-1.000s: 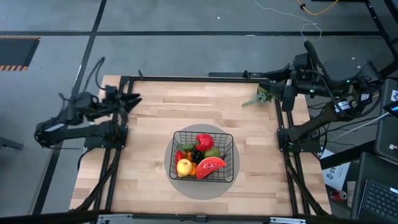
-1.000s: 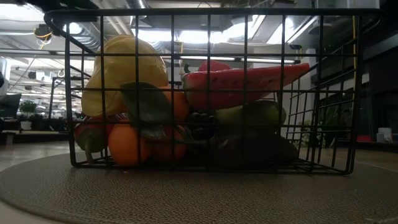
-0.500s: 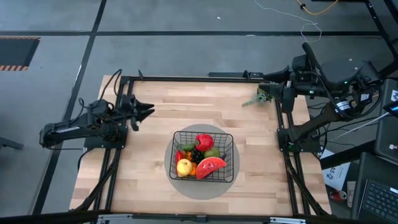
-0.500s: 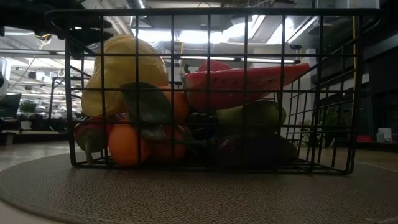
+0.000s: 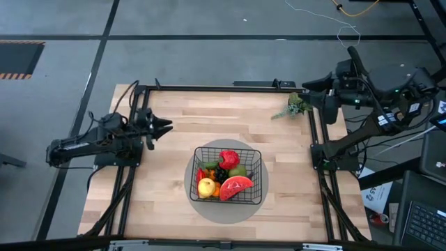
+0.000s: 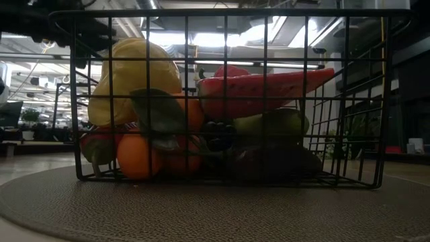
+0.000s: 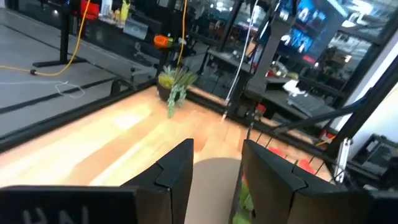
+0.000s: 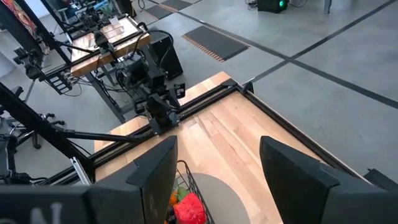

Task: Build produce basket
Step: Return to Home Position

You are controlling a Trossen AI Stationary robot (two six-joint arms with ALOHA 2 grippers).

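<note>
The black wire basket (image 5: 227, 174) stands on a flat round grey disc (image 5: 254, 208) near the table's middle. It holds the produce: a yellow lemon (image 5: 207, 187), a watermelon slice (image 5: 235, 186), a red pepper (image 5: 229, 158), dark grapes (image 5: 221, 172) and a green pear (image 5: 238, 171). The low view shows the basket (image 6: 228, 20) close up, with an orange (image 6: 138, 156) low at its left. My left gripper (image 5: 167, 125) hangs level at the table's left side, left of and beyond the basket, open (image 7: 217, 171) and empty. My right gripper (image 5: 319, 97) is held high over the far right corner, open (image 8: 217, 180) and empty.
A green leafy sprig (image 5: 291, 108) lies at the far right corner, under my right gripper; it also shows in the left wrist view (image 7: 174, 84). Black frame rails (image 5: 209, 88) run along the table's edges. Bare wood (image 5: 209, 118) lies between my left gripper and the sprig.
My left gripper has come down from the far left corner, toward the table's middle and near side. It has tipped to point level and is still moving. The basket and the produce have not moved.
</note>
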